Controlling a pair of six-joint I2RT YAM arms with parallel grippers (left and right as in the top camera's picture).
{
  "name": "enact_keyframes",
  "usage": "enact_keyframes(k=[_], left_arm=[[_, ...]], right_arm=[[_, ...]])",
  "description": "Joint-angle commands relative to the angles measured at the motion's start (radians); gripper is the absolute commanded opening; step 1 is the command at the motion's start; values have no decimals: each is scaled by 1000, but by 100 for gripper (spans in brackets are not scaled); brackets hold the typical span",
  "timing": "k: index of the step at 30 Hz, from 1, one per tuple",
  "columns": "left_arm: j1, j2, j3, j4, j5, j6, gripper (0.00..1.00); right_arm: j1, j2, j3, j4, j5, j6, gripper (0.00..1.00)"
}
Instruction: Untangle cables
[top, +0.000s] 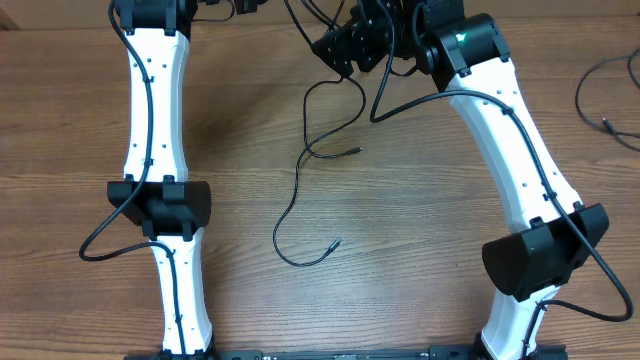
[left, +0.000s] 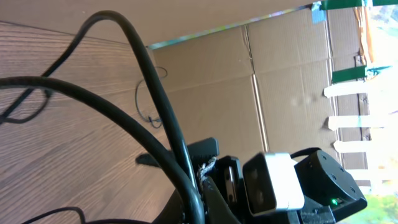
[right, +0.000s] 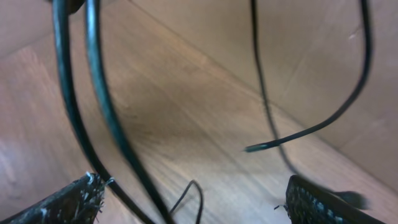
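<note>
Just ahead, thin cables (right: 323, 121) between the wide-spread jaws of the right end effector (right: 193, 185)

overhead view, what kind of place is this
Probably a robot lab or test bench: two white robot arms at a wood-grain table, loose black cables across it, cardboard sheets walling the far side.

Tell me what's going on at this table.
Two robot arms are working on thin black cables at the far edge of the table. The left gripper is shut, apparently pinching cables that run out of it. The right gripper is open, its fingers spread wide with cables hanging between them, and it grips none. Two loose plug ends lie on the wood near the middle.
</note>
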Motion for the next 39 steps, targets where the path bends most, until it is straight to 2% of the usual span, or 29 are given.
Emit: enact_keyframes(k=[1,7,9,11,12,13,19,20,21,25,26,27,28,29,33,39], left_arm=[[0,-21,21,8,51,-13,4],[0,-21,21,8,63,-13,4],[0,-21,21,8,63,-13,4],[0,-21,21,8,63,-13,4],[0,-21,21,8,63,-13,4],[0,-21,21,8,63,-13,4],[0,-21,21,8,63,-18,5],[0,-21,21,8,63,-29,13],[0,-21,21,8,64,-44,33],[0,-21,21,11,64,-55,63],[0,-21,21,11,64,-55,58],[0,-21,21,11,64,-55,30],[0,-21,21,11,64,-55,8],[0,-21,21,11,64,-55,4],[0,-21,21,11,68,-54,4],[0,-21,21,12,73,-50,4]], right_arm=[[-6,5,4,27,50,-8,91],[-6,35,4,80,72,-8,89],[-6,51,4,83,72,-8,82],[-6,66,4,82,72,-8,66],[-5,73,4,80,72,-7,29],[-5,83,4,79,72,-6,4],[-6,91,3,92,72,0,4],[-6,91,3,95,72,0,4],[-6,91,3,98,72,0,4],[-6,91,3,97,72,0,4],[-6,91,3,98,72,0,4],[-6,91,3,98,73,0,4],[-6,91,3,99,75,0,4],[-6,91,3,101,82,0,4],[-36,91,3,145,220,39,4],[-152,90,5,187,248,147,4]])
